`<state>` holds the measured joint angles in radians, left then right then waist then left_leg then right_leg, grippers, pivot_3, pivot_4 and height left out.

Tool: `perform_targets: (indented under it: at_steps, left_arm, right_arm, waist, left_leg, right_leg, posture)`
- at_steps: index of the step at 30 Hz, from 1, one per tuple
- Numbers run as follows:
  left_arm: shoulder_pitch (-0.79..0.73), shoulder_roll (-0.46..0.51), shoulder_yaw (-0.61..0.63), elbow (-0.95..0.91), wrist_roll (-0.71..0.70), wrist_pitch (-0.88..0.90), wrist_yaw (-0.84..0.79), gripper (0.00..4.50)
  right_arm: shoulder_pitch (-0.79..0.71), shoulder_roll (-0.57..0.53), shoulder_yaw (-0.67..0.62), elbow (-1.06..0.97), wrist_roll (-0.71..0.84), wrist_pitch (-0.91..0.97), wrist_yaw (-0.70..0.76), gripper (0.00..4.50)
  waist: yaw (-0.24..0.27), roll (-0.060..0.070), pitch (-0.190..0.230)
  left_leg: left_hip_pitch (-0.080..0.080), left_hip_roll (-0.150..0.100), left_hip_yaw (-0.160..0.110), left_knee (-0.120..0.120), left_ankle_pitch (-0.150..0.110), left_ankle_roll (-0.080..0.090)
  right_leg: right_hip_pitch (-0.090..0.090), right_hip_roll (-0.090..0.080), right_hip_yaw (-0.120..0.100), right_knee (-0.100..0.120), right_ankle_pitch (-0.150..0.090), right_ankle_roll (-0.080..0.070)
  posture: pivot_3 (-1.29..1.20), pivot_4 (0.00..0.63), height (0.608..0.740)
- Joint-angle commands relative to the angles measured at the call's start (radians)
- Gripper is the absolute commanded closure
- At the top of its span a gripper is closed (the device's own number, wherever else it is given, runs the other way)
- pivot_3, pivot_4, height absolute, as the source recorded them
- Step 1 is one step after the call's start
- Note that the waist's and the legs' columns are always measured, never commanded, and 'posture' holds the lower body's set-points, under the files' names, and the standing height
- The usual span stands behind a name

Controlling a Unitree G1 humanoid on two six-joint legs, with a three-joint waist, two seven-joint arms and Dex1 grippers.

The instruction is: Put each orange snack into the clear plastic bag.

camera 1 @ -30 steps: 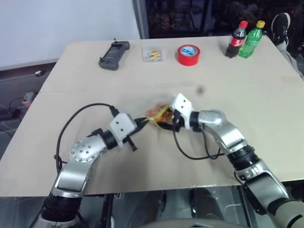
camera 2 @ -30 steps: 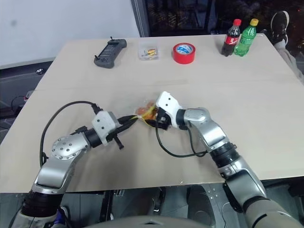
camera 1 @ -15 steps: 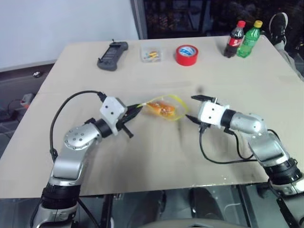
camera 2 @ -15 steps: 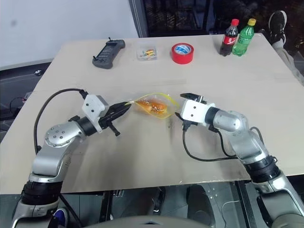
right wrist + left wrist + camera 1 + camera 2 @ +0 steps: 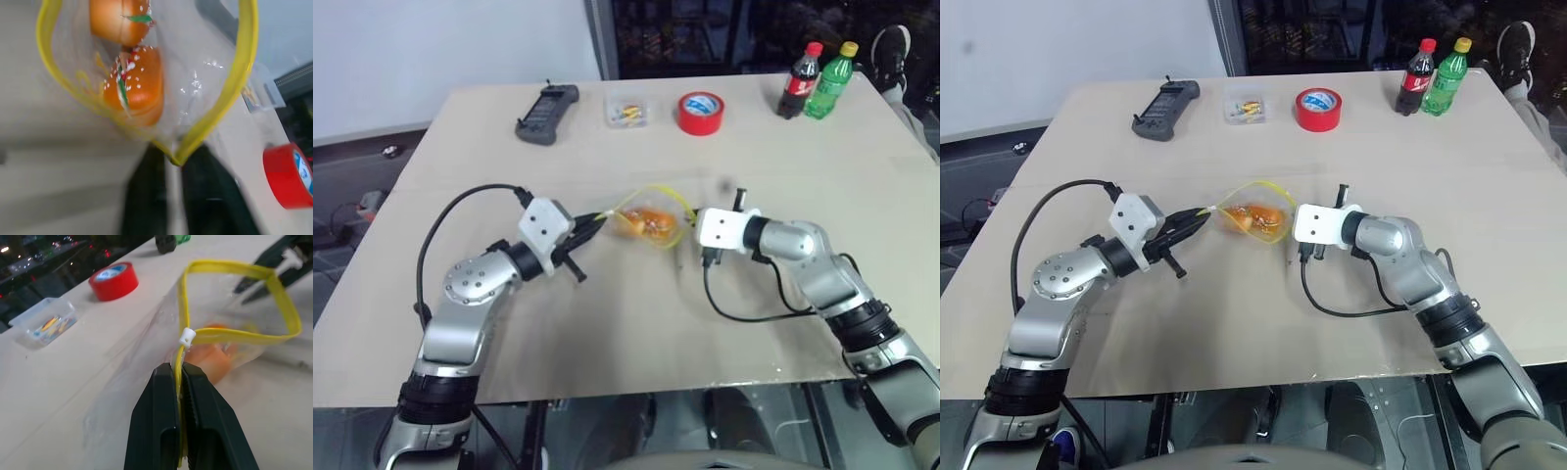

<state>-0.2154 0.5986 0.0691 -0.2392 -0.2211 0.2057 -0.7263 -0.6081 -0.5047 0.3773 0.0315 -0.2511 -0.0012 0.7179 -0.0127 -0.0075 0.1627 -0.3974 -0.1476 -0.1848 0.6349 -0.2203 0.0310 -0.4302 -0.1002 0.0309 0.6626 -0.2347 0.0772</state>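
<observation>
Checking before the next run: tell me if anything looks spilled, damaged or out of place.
Nothing stands out. Both orange snacks sit inside the clear plastic bag, held open between the left gripper and right gripper.

Along the far edge of your bench sit a black handheld controller, then a small clear box of what look like colourful bits, then a red tape roll. Toward the far right corner, a cola bottle stands just beside a green soda bottle.
</observation>
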Motion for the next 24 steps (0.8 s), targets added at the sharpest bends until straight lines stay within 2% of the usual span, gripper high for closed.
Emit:
perform_targets:
  at_steps: [1, 5, 12, 16, 18, 20, 23, 24]
  left_arm:
    - [-0.013, 0.008, 0.008, 0.011, 0.007, -0.046, -0.005, 4.5]
    - [-0.057, -0.001, -0.003, 0.055, 0.024, -0.069, 0.006, 4.5]
    - [-0.417, -0.056, -0.018, 0.327, 0.092, -0.169, 0.084, 4.5]
    - [-0.511, -0.078, -0.04, 0.41, 0.108, -0.3, 0.068, 4.5]
    - [-0.508, -0.095, -0.05, 0.408, 0.113, -0.36, 0.065, 4.5]
    - [-0.494, -0.117, -0.046, 0.385, 0.083, -0.335, 0.064, 4.5]
    - [-0.438, -0.14, -0.047, 0.334, 0.078, -0.268, 0.088, 4.5]
    - [-0.423, -0.146, -0.044, 0.317, 0.076, -0.245, 0.096, 4.5]
  right_arm:
    - [-0.002, -0.001, -0.042, -0.076, 0.04, 0.021, 0.029, 4.37]
    - [-0.03, -0.002, -0.077, -0.043, 0.038, 0.05, -0.002, 4.37]
    - [-0.225, -0.108, -0.153, 0.257, -0.067, -0.033, -0.153, 4.37]
    - [-0.292, -0.161, -0.194, 0.353, -0.082, -0.083, -0.222, 4.37]
    - [-0.272, -0.182, -0.213, 0.348, -0.077, -0.094, -0.231, 4.37]
    - [-0.238, -0.19, -0.229, 0.321, -0.06, -0.09, -0.219, 4.37]
    - [-0.081, -0.18, -0.265, 0.104, 0.111, 0.073, -0.043, 4.37]
    - [-0.024, -0.161, -0.281, 0.014, 0.165, 0.138, -0.02, 4.14]
  waist:
    - [0.0, 0.0, 0.0]
    - [0.0, 0.0, 0.0]
    - [0.007, -0.002, 0.001]
    - [-0.002, -0.002, 0.001]
    - [-0.01, -0.002, 0.001]
    - [-0.016, -0.002, 0.001]
    - [-0.024, -0.003, 0.001]
    - [-0.025, -0.003, 0.001]
  left_leg:
    - [0.0, 0.0, 0.0, 0.0, 0.0, 0.0]
    - [0.0, 0.0, 0.0, 0.0, 0.0, 0.0]
    - [-0.002, -0.002, -0.002, 0.002, 0.0, 0.0]
    - [-0.002, -0.002, 0.0, 0.003, 0.0, 0.0]
    - [-0.003, -0.001, 0.001, 0.0, 0.0, 0.0]
    - [-0.003, -0.001, 0.001, -0.001, 0.0, 0.0]
    - [-0.003, 0.0, 0.001, -0.001, 0.0, 0.0]
    - [-0.003, 0.0, 0.001, -0.001, 0.0, 0.0]
  right_leg:
    - [0.0, 0.0, 0.0, 0.0, 0.0, 0.0]
    - [0.0, 0.0, 0.0, 0.0, 0.0, 0.0]
    - [0.001, 0.0, -0.002, 0.0, 0.003, 0.0]
    - [0.0, -0.001, -0.001, -0.001, 0.003, 0.001]
    - [-0.002, -0.003, 0.001, -0.003, 0.003, 0.001]
    - [-0.002, -0.003, 0.002, -0.005, 0.003, 0.0]
    - [-0.002, -0.003, 0.002, -0.005, 0.003, 0.0]
    - [-0.002, -0.003, 0.002, -0.004, 0.003, 0.001]
  posture:
    - [0.0, 0.15, 0.74]
    - [0.0, 0.15, 0.74]
    - [0.0, 0.15, 0.74]
    - [0.0, 0.15, 0.74]
    - [0.0, 0.15, 0.74]
    - [0.0, 0.15, 0.74]
    - [0.0, 0.15, 0.74]
    - [0.0, 0.15, 0.74]
